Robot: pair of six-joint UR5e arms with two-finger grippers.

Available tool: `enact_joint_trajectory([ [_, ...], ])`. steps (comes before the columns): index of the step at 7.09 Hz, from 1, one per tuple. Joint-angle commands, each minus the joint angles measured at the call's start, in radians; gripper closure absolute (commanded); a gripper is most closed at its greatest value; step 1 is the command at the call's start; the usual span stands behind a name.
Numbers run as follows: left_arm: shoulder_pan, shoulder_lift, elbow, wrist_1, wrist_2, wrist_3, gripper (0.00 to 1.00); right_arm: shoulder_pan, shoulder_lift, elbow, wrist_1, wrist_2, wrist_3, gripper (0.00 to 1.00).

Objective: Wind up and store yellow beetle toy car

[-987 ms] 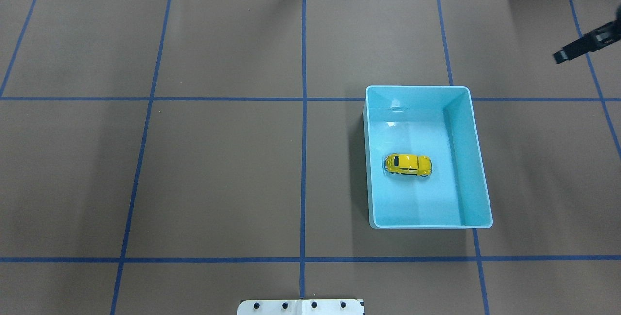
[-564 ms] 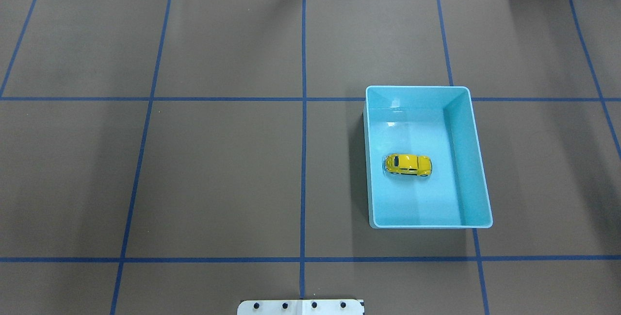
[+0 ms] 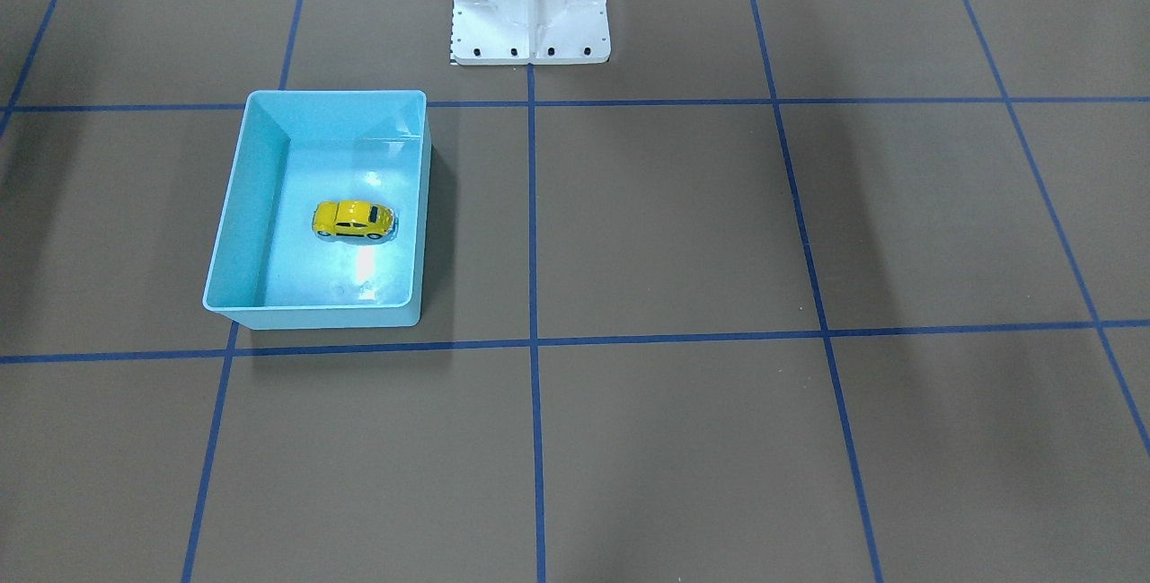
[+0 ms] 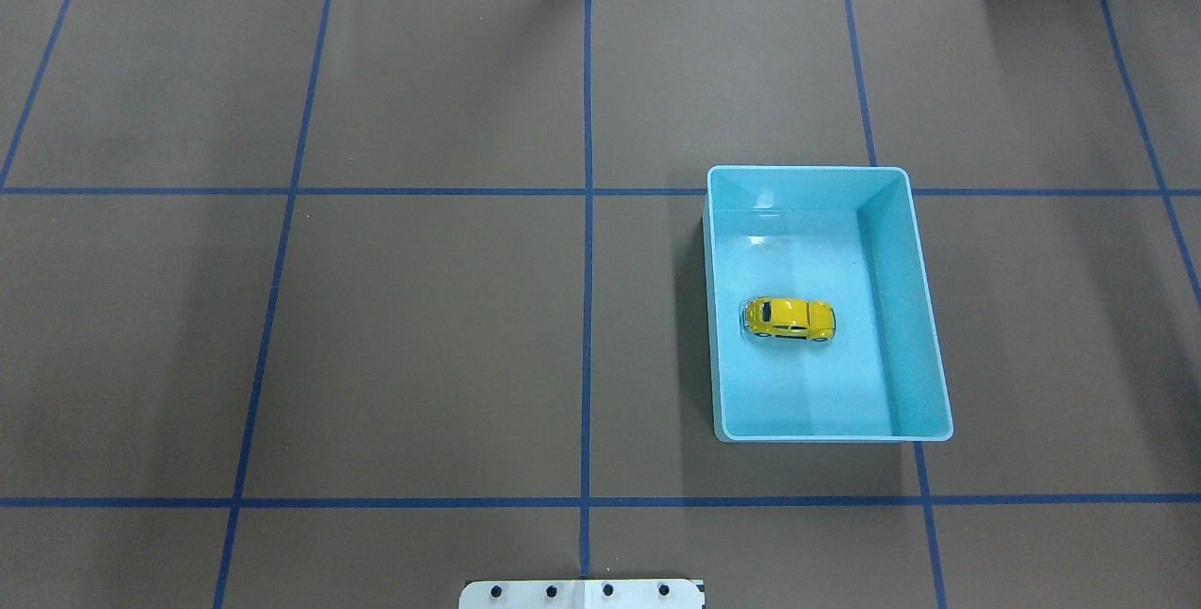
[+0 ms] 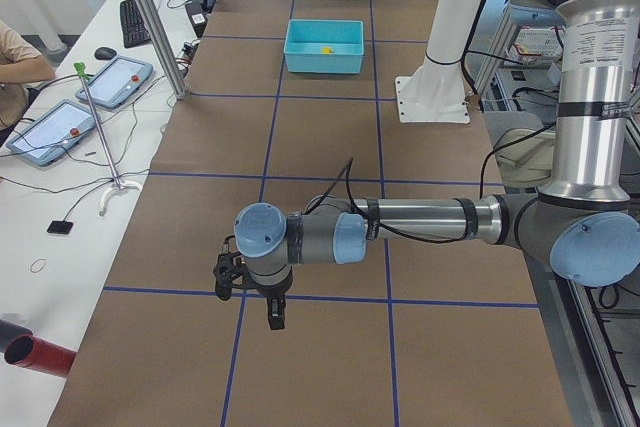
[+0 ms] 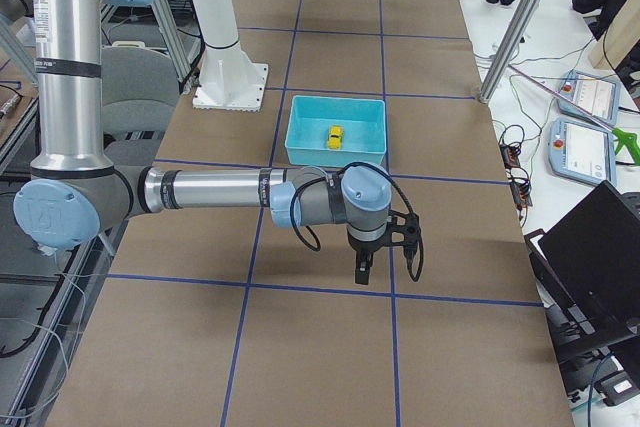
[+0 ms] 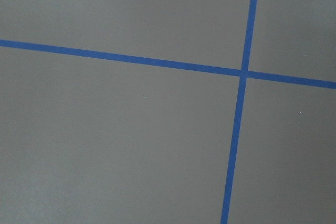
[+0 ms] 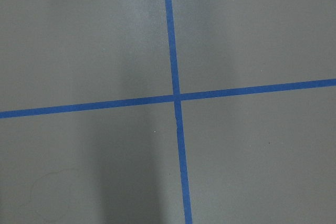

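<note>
While both arms hang over the brown bench (image 4: pixel 422 327), the yellow beetle toy car (image 4: pixel 789 319) sits in the light-blue bin (image 4: pixel 924 327).
Car on its wheels on the bin floor, near the middle, touching no wall. Left fingers (image 5: pixel 275 315) point down above the bench, well apart from the bin; right fingers (image 6: pixel 362 269) point down too, nearer the bin. Open or closed: cannot tell for either.

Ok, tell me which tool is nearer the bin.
The right tool, hanging near the light-blue bin; the left tool hangs at the table's opposite end.
</note>
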Motion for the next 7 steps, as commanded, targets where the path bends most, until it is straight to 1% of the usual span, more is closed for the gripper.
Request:
enact_joint_trajectory([
  [1,0.000,0.000,0.000,-0.001,0.000,0.000,0.00,0.001,0.049,0.020,-0.109,-0.007,-0.014,0.00],
  [2,0.000,0.000,0.000,-0.001,0.000,0.000,0.00,-0.010,0.042,0.056,-0.108,-0.013,-0.052,0.00],
  [4,0.000,0.000,0.000,0.000,0.000,0.000,0.00,-0.013,0.019,0.061,-0.105,-0.010,-0.230,0.00],
  [7,0.000,-0.002,-0.002,-0.001,0.000,0.000,0.00,-0.013,-0.011,0.029,-0.102,-0.004,-0.234,0.00],
])
